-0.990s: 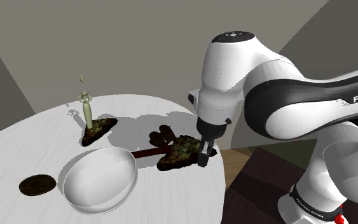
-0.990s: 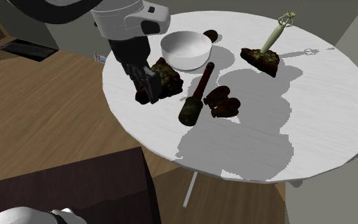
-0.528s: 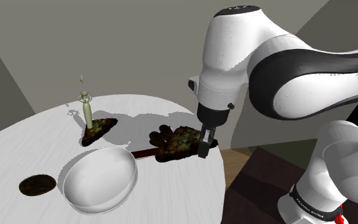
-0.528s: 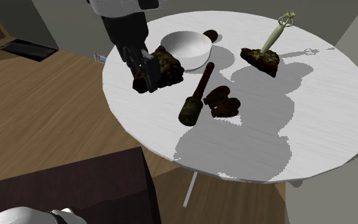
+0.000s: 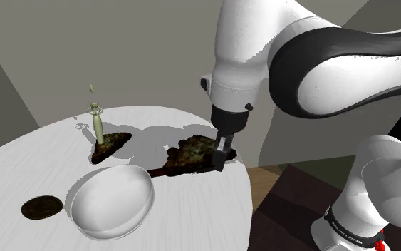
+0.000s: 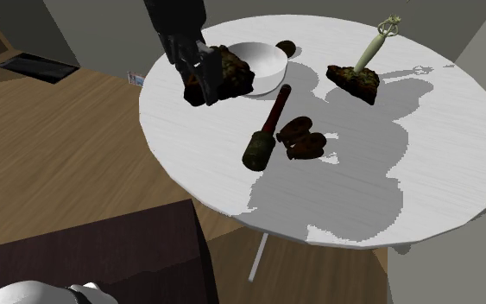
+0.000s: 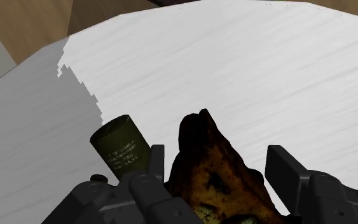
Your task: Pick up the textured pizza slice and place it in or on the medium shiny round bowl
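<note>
The black gripper (image 5: 222,151) is clamped near the narrow end of the textured pizza slice (image 5: 189,152), which hangs clear of the white round table (image 5: 21,167), just right of and beyond the pale shiny bowl (image 5: 112,203) in the shoulder view. In the second exterior view the slice (image 6: 225,72) overlaps the bowl's (image 6: 262,59) near-left rim, though whether it is truly above the rim cannot be told from this angle. From the wrist, the fingers (image 7: 284,167) clasp the slice (image 7: 217,181) by its sides, its point jutting forward beside a dark cylinder-ended tool (image 7: 119,147) lying on the table. The slice juts out level without drooping, so it looks stiff and light. Its rough, crusty surface should resist slipping, but may crumble under a hard squeeze. The hold is near the thin tip, with the broad end left free to enter the bowl first.
</note>
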Motion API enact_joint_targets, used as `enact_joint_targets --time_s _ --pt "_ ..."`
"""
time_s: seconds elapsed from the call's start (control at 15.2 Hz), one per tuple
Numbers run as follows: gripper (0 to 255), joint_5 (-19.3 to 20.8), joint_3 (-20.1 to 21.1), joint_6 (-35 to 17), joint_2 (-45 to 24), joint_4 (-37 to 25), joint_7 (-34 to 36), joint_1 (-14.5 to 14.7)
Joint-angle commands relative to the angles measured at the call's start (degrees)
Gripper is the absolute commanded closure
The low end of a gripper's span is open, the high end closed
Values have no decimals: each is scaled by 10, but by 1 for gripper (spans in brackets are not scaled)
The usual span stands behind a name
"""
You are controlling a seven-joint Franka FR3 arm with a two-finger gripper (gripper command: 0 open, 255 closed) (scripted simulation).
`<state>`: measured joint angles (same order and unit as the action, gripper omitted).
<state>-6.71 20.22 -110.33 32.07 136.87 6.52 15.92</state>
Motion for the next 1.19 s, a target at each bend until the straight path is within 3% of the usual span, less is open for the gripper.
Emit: enact_joint_targets --time_s 0.0,0.53,0.92,1.12 --pt "255 9 19 -10 -52 -42 19 -8" --pt "255 81 84 -17 -249 -219 108 -27" --pt "255 177 111 23 -425 -404 185 0" --pt "255 179 108 1 -427 -384 188 3"
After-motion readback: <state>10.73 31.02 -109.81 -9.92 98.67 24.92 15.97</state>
